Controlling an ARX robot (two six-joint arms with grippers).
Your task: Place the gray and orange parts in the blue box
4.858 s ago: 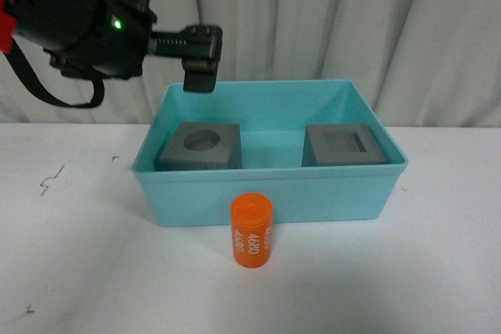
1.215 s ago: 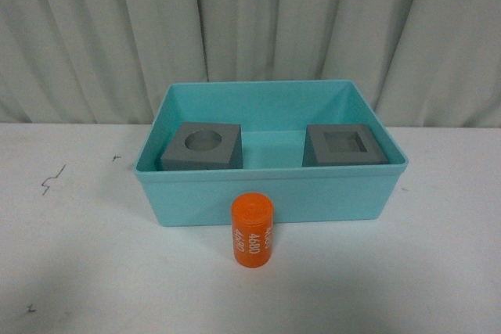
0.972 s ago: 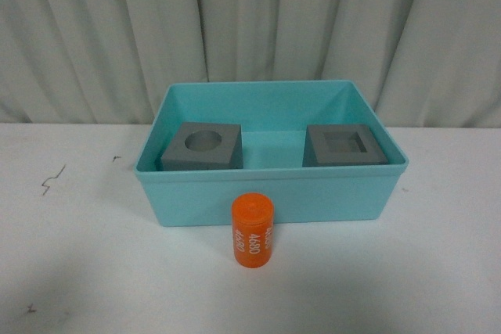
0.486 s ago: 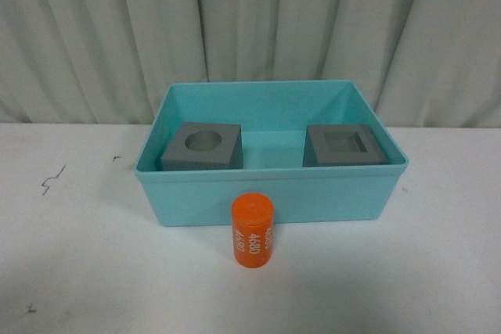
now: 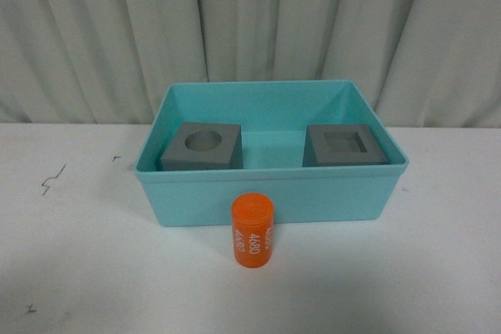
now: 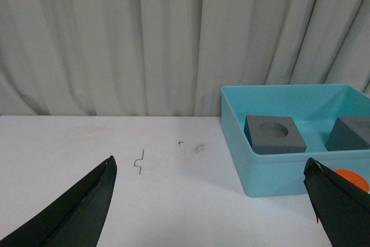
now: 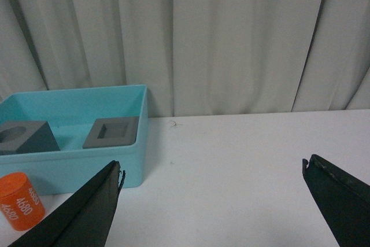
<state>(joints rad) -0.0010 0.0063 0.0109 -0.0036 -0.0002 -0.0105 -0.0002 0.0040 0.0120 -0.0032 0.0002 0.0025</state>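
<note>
We see the left gripper (image 6: 209, 163) with jaws spread wide and nothing between them but white table (image 6: 115, 143). The right gripper (image 7: 212, 165) is the same: jaws wide apart, empty. Neither arm shows in the front view. The blue box (image 5: 270, 193) sits ahead of both claws, toward the right-arm side of the left claw and the left-arm side of the right claw, well clear of all fingers. Both gray parts are inside it. The round-hole gray cube (image 5: 205, 159) is at the end nearer the left claw and the square-recess gray cube (image 5: 322, 151) at the end nearer the right claw. They sit apart, openings up, with box floor showing between them. The orange cylinder (image 5: 251, 232) is outside the box, upright on the table against the middle of the wall facing us; we cannot tell if it touches. Its "4680" print runs sideways down its side. In the left wrist view we only catch its top behind the finger nearer the right arm. In the right wrist view it sits outside the jaw gap, beyond the finger nearer the left arm. A small scribble mark (image 5: 51, 180) is on the table on the left claw's side of the box. A pleated curtain (image 5: 250, 29) hangs behind it all.
</note>
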